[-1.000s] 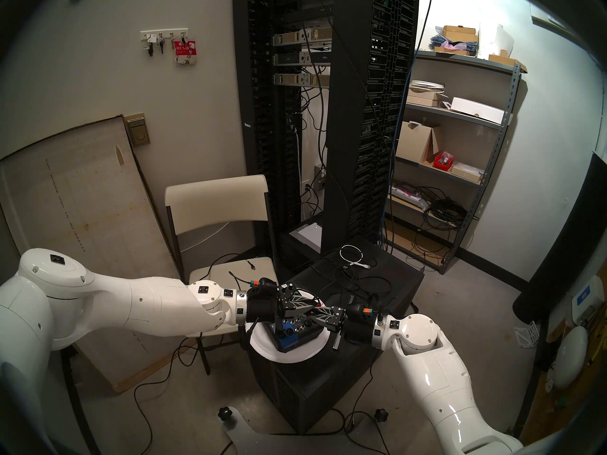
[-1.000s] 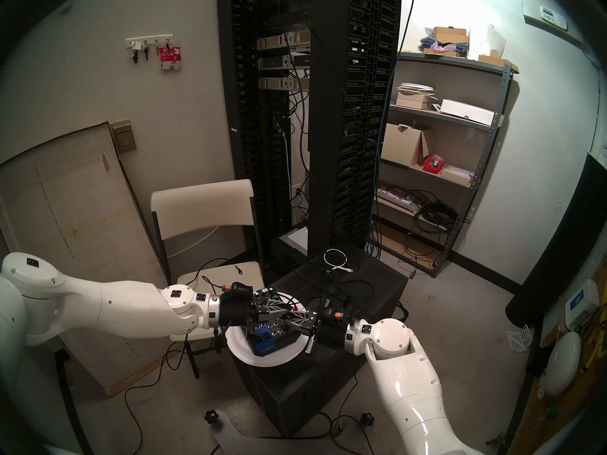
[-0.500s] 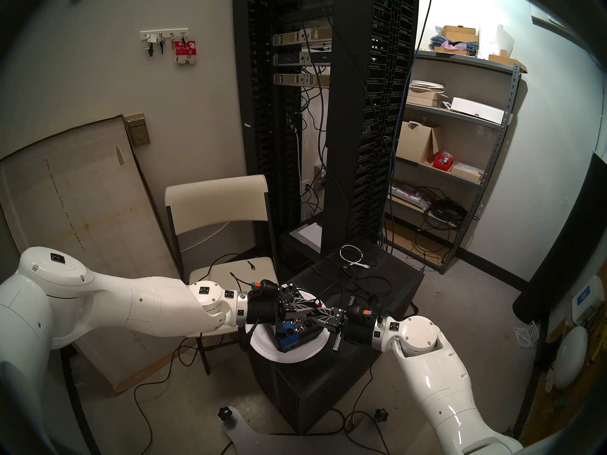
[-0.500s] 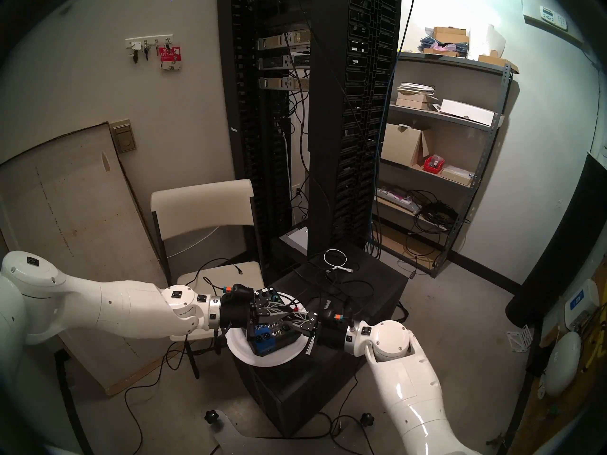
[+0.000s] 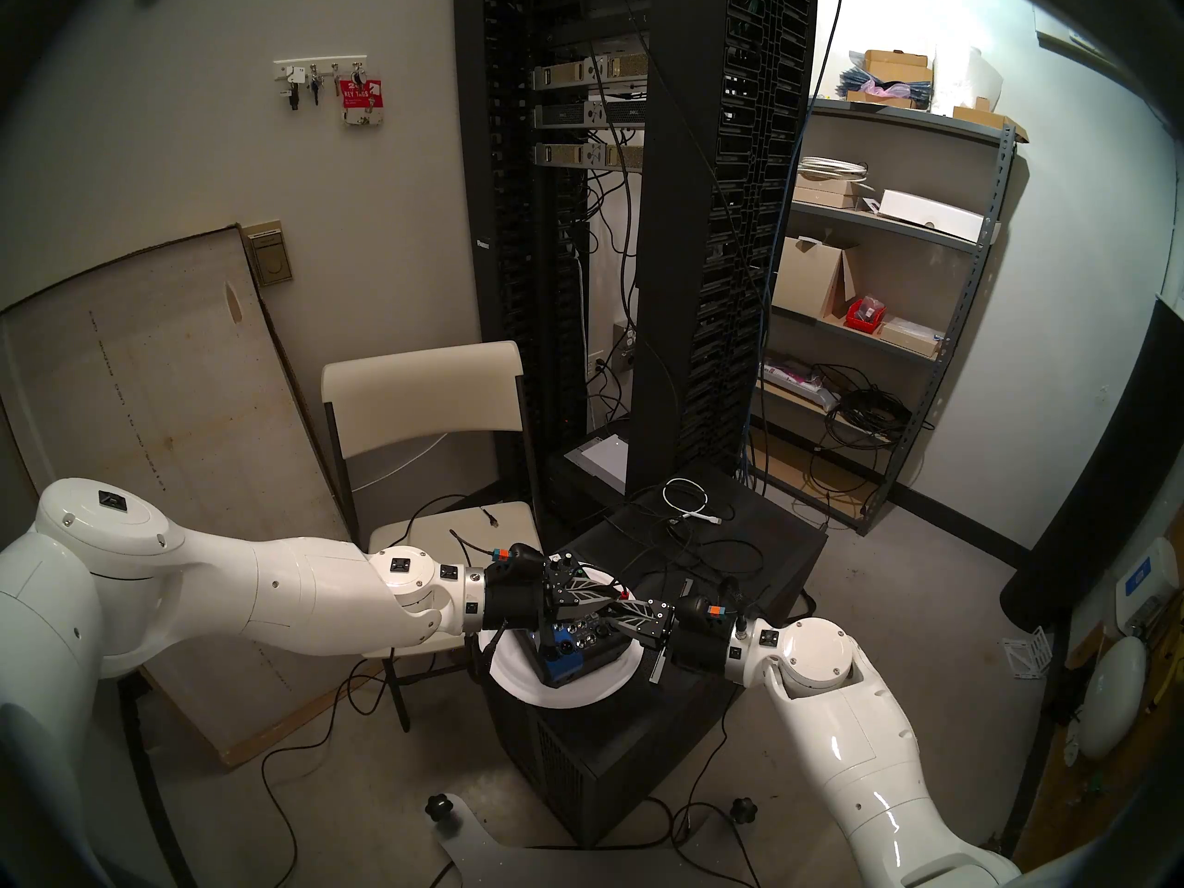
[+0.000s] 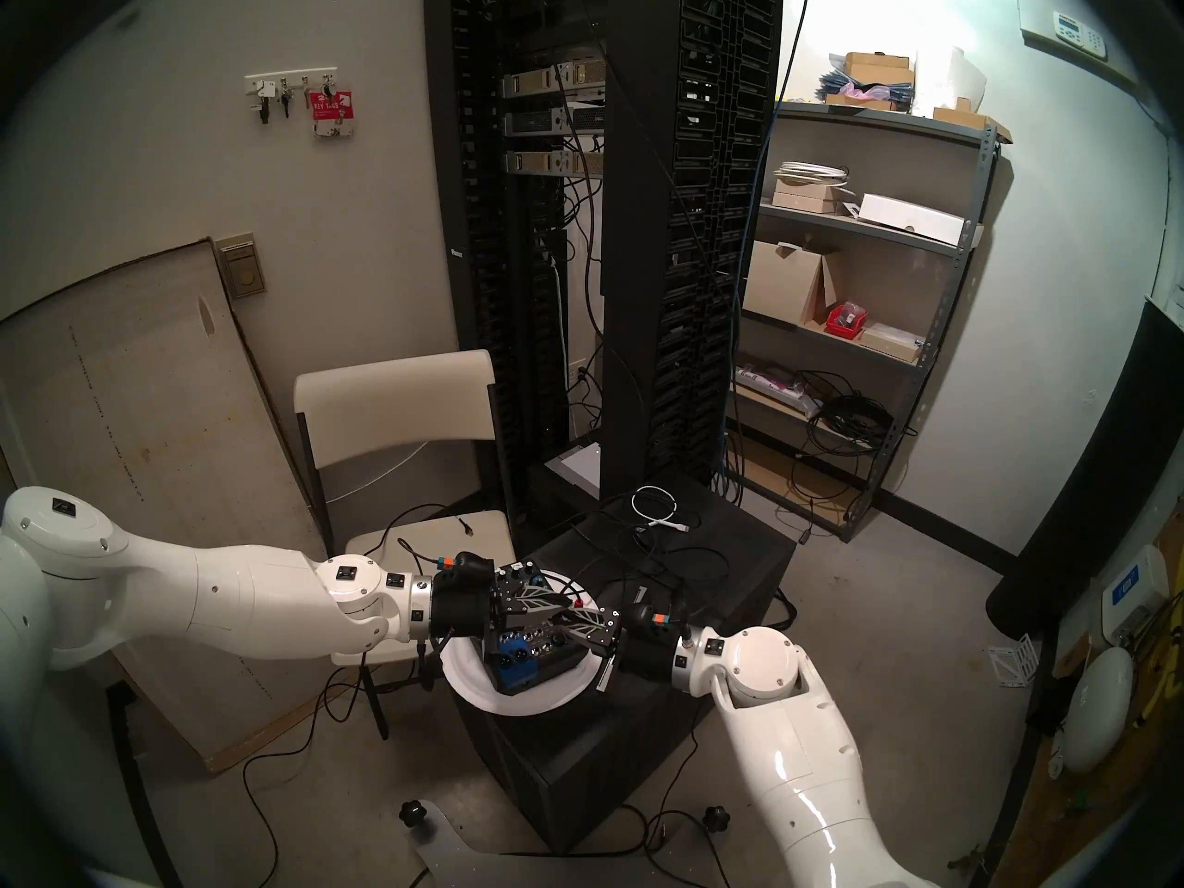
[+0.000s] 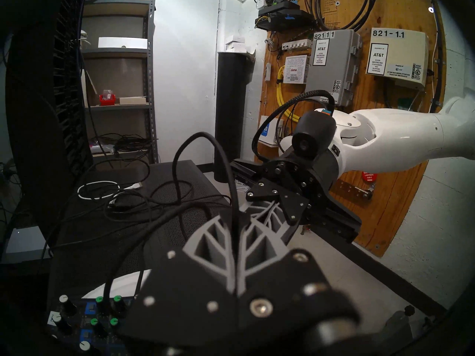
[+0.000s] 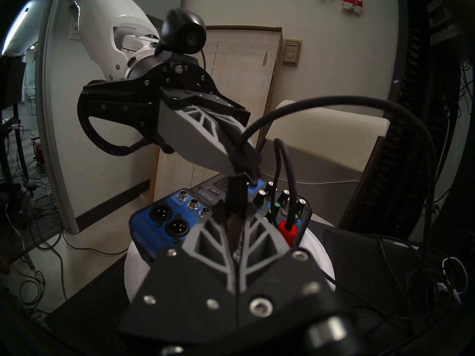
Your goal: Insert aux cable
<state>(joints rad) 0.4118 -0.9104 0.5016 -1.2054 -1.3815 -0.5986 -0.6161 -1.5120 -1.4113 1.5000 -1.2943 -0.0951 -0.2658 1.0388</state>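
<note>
A small blue-and-black audio mixer (image 5: 576, 653) (image 8: 167, 219) sits on a white plate (image 5: 576, 698) on top of a black cabinet. Both grippers meet just above it. My left gripper (image 5: 617, 602) (image 7: 235, 216) is shut on the aux cable (image 7: 180, 152), whose thin black cord arches out from between its fingers. Directly below, the cable's black barrel plug (image 8: 235, 196) points down at the mixer. My right gripper (image 5: 608, 614) (image 8: 234, 214) is shut on that barrel. The plug's tip is hidden between the right fingers. Another cord with a red-banded plug (image 8: 286, 231) stands in the mixer.
Loose black cords and a coiled white cable (image 5: 685, 496) lie on the far part of the black cabinet top (image 5: 737, 547). A cream folding chair (image 5: 423, 406) stands at the left, a tall black server rack (image 5: 641, 227) behind, and metal shelves (image 5: 897, 291) at the right.
My left gripper has moved down slightly. Both grips are unchanged and the mixer has not moved.
</note>
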